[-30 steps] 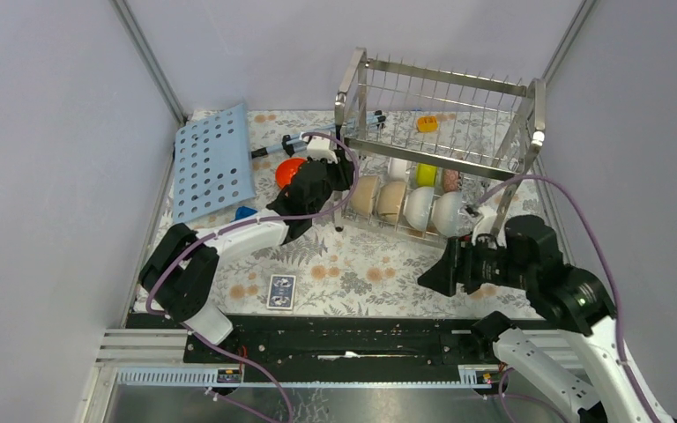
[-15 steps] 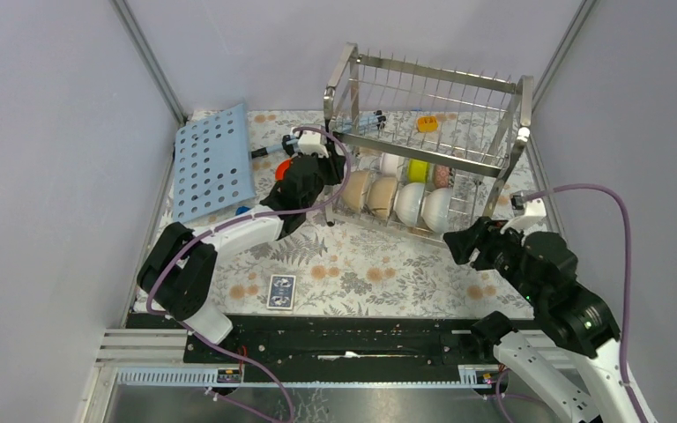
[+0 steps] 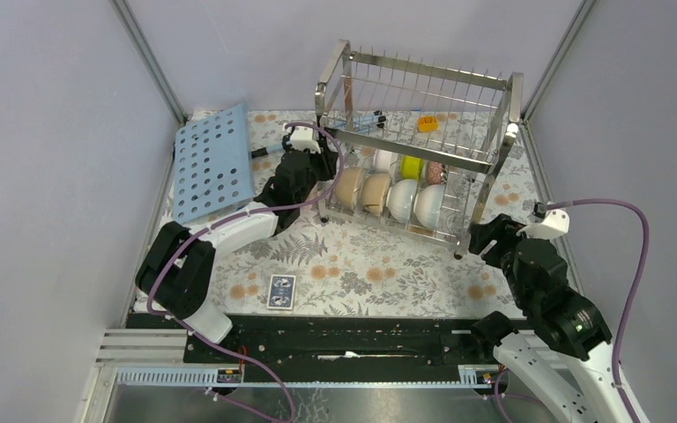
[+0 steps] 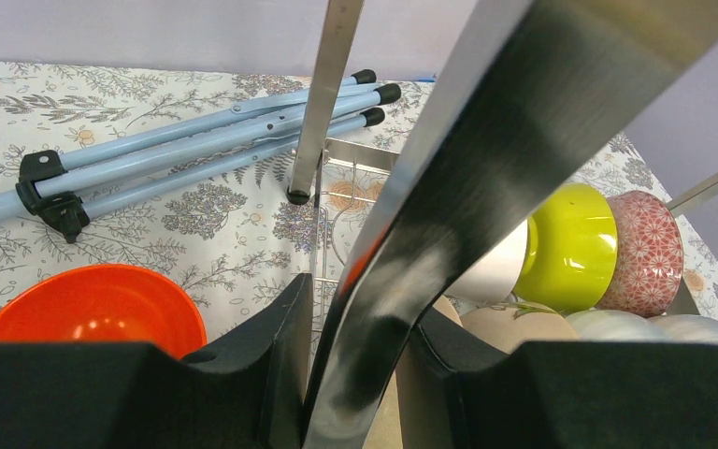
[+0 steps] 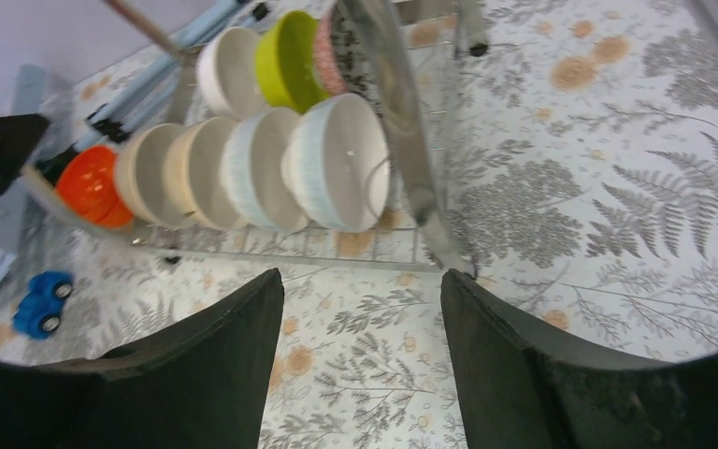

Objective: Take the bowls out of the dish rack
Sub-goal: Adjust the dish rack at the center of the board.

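Observation:
The dish rack (image 3: 491, 167) of shiny steel wire stands at the back middle of the table. Its lower tier holds two tan bowls (image 3: 363, 189), two white bowls (image 3: 414, 202) and, behind them, a white, a yellow-green (image 3: 412, 167) and a red-patterned bowl (image 4: 652, 253). My left gripper (image 4: 360, 299) is shut on the rack's near left post (image 4: 449, 187). An orange bowl (image 4: 84, 311) lies on the table left of that post. My right gripper (image 5: 363, 281) hangs open over the cloth, just short of the rack's near right leg (image 5: 430, 220), nothing between its fingers.
A light-blue perforated board (image 3: 212, 163) lies at the back left, with folded light-blue poles (image 4: 196, 150) beside it. A blue toy car (image 5: 42, 302) and a card box (image 3: 280, 291) lie on the floral cloth. A small yellow item (image 3: 427, 123) lies on the table behind the rack.
The rack has slid left and back with my left gripper holding its post. My right arm has swung away to the right of the rack's front and now faces its right leg.

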